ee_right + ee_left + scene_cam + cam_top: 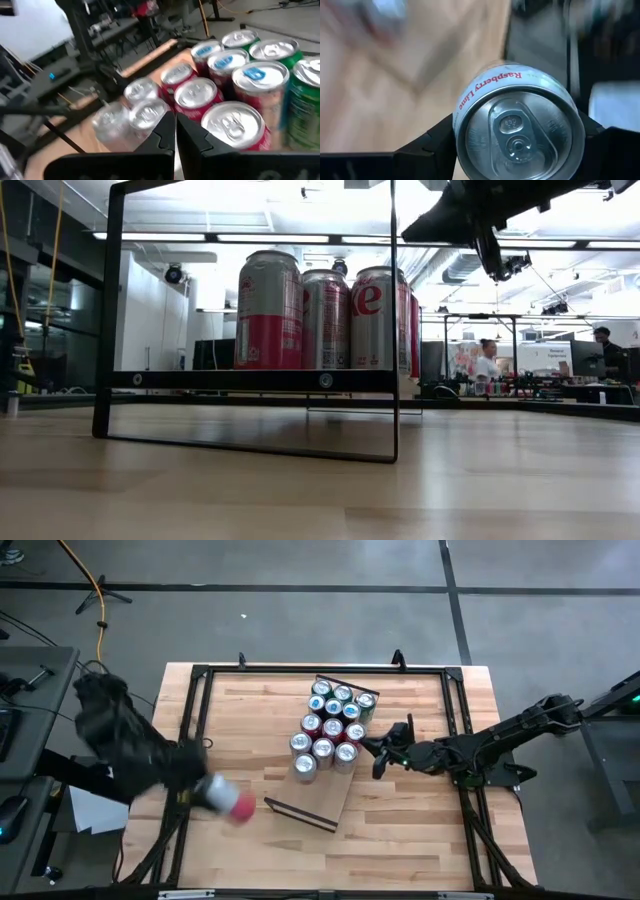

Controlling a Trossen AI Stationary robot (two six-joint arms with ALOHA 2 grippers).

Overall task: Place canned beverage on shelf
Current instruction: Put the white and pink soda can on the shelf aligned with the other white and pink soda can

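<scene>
Plank-topped bench (250, 710): shelf (335, 780) already stocked with a dozen or so upright cans (333, 720); one more can (517, 132), pinched in left end effector (205, 790) near bench's left edge, awaits placement; right end effector (380, 753), pressed together, waits beside cans.

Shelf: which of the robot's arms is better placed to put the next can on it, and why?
Left. The left hand already grips a can; the right hand is shut and empty beside the shelf.
</scene>
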